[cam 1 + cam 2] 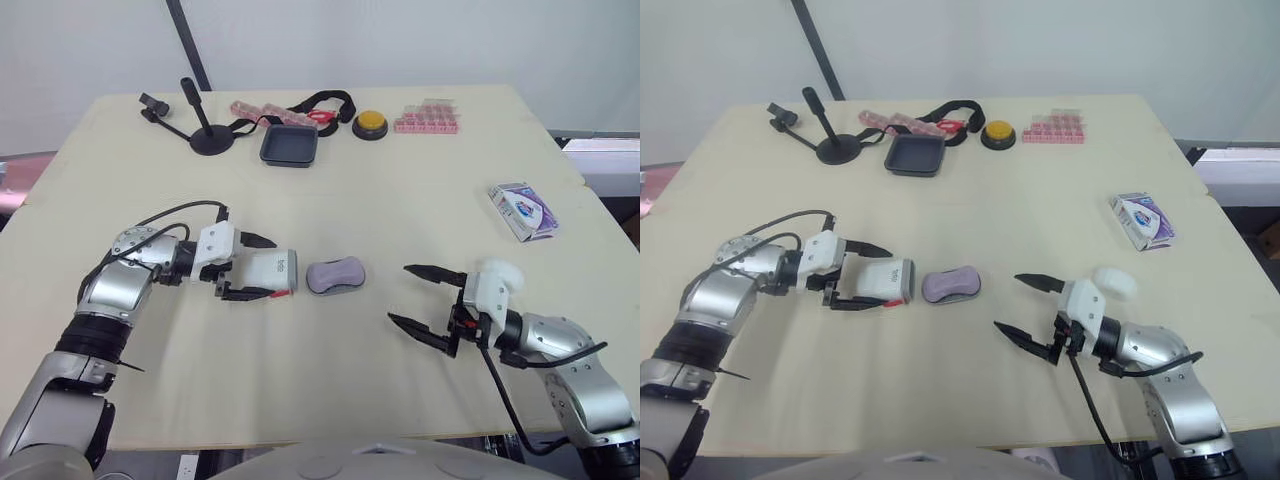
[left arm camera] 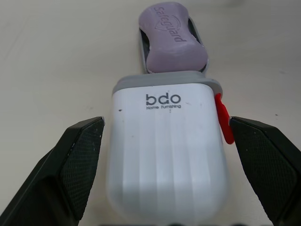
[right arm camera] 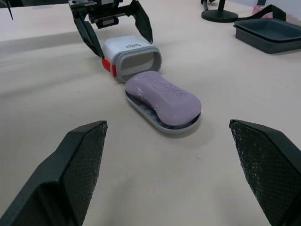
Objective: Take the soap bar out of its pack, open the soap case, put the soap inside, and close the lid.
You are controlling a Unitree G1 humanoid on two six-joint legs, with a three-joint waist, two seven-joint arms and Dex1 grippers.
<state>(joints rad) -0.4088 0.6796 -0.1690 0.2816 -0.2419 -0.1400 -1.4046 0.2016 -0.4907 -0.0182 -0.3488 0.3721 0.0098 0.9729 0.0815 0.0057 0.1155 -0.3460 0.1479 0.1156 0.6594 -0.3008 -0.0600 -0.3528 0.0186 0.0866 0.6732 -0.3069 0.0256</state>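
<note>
On the pale table (image 1: 400, 200) the left gripper (image 1: 279, 267) straddles the white soap case (image 2: 167, 150) with jaws wide, the right gripper (image 1: 398, 292) gapes nearby, and the purple soap bar (image 1: 335, 273) lies on its grey tray (image 3: 141, 107) at the case's mouth.

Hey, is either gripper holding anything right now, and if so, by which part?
Nothing is held. The left gripper is open astride the white soap case cover, with a gap on each long side; the right gripper is open and empty.
</note>
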